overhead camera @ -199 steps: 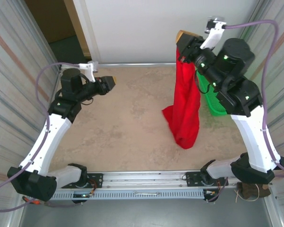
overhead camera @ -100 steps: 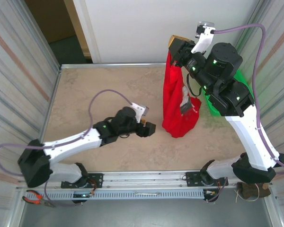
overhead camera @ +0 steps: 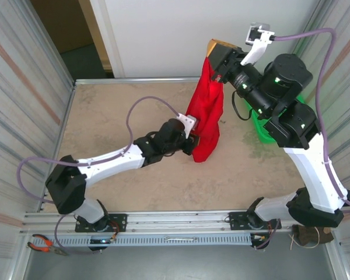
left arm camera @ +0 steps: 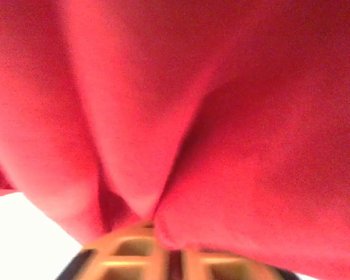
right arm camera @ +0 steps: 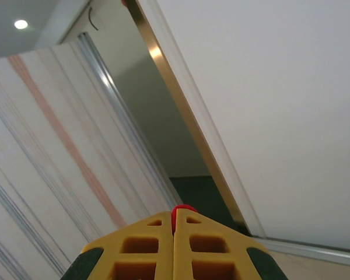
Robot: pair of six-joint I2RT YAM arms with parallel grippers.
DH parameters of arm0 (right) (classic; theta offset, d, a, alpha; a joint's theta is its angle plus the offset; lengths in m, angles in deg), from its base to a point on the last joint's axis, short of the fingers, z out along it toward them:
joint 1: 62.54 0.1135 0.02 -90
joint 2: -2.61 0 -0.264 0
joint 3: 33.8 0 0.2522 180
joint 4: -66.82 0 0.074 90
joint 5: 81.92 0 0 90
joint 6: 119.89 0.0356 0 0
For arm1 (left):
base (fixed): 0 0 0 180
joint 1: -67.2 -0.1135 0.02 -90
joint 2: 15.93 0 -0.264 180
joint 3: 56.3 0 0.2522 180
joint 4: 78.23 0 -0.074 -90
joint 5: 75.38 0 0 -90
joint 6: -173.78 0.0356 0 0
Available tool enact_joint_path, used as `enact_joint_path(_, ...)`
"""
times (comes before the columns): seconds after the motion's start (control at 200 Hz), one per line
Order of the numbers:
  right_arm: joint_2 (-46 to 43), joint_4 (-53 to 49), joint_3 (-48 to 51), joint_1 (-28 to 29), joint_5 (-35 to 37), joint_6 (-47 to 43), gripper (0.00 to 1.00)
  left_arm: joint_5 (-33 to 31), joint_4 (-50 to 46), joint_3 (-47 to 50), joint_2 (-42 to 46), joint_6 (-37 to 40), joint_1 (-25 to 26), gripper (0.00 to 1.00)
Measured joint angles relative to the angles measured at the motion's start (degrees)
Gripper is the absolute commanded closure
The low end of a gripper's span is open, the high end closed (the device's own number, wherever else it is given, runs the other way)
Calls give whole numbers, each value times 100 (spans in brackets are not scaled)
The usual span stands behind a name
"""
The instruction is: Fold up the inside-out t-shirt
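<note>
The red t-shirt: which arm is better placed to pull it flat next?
Probably left: the left gripper is shut on the t-shirt low down near the table; the right gripper pins its top aloft.

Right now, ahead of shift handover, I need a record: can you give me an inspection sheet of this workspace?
Surface: beige mottled table, metal-edged.
Job's things: red t-shirt hanging bunched, not yet folded.
Clutter: green mesh basket at far right, behind the right arm; red-handled pliers on the near-left frame.
Jaws: left jaws shut on the t-shirt's lower part; right jaws shut on its top, held high.
Cables: purple cable looping over the left arm; another arching from the right wrist.
Surroundings: ribbed side panels, white back wall.
</note>
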Motion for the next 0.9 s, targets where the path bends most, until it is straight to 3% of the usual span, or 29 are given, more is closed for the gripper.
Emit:
enact_joint_path(0.14, -101, 61, -83, -28, 2, 0, 100, 219, -955, -321, 977, 59, -315, 100)
enact_joint_path(0.321, -413, 203, 538, -503, -105, 260, 100, 625, -2227, -1976, 1703, 166, -752, 100)
enact_joint_path(0.471, -953, 490, 2299, -1329, -387, 946, 100, 933, -2743, -2708, 1694, 254, -750, 100)
enact_joint_path(0.716, -1043, 798, 5486, -2614, -911, 1996, 100, 1220, -2796, -2146, 741, 181, -750, 100)
enact_joint_path(0.746, -938, 791, 5700, -2745, -979, 2020, 100, 1248, -2793, -2050, 520, 153, -750, 90)
enact_joint_path(0.766, -857, 791, 5792, -2826, -1047, 2024, 89, 1270, -2796, -2011, 393, 133, -750, 82)
enact_joint_path(0.797, -673, 769, 5884, -2949, -1115, 2002, 59, 1338, -2789, -1956, 155, 96, -752, 66)
enact_joint_path(0.837, -404, 726, 5895, -3088, -1198, 1969, 32, 1419, -2752, -1915, -107, 50, -750, 51)
enact_joint_path(0.902, -68, 660, 5875, -3213, -1202, 1845, 18, 1510, -2693, -1878, -442, -24, -750, 37)
